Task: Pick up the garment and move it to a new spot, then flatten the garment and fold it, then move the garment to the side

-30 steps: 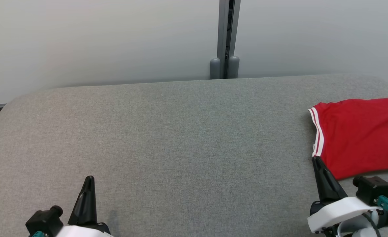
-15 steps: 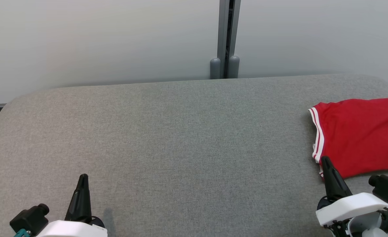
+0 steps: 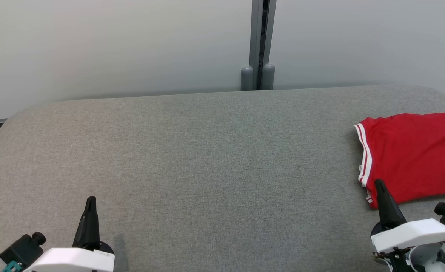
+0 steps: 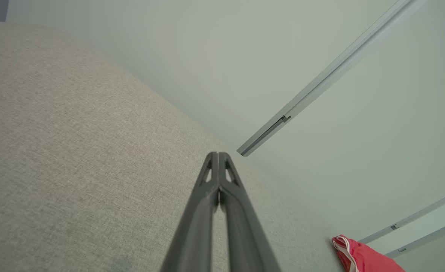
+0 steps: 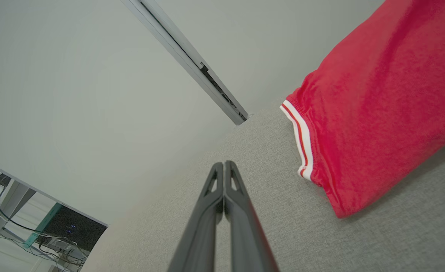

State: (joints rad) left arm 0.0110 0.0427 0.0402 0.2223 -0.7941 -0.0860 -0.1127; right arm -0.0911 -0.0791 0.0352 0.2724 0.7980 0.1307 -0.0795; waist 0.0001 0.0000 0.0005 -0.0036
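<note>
The grey cloth-covered table (image 3: 207,158) spans the head view; the red garment (image 3: 414,158) lies flat and folded at its right edge, white-striped hem turned inward. It looks set aside there, so I judge the last step done; the right gripper (image 3: 379,186), fingers pressed together and empty, sits by the garment's near corner without gripping it; the left gripper (image 3: 90,200) is likewise closed on nothing and rests well apart, low at the left.
</note>
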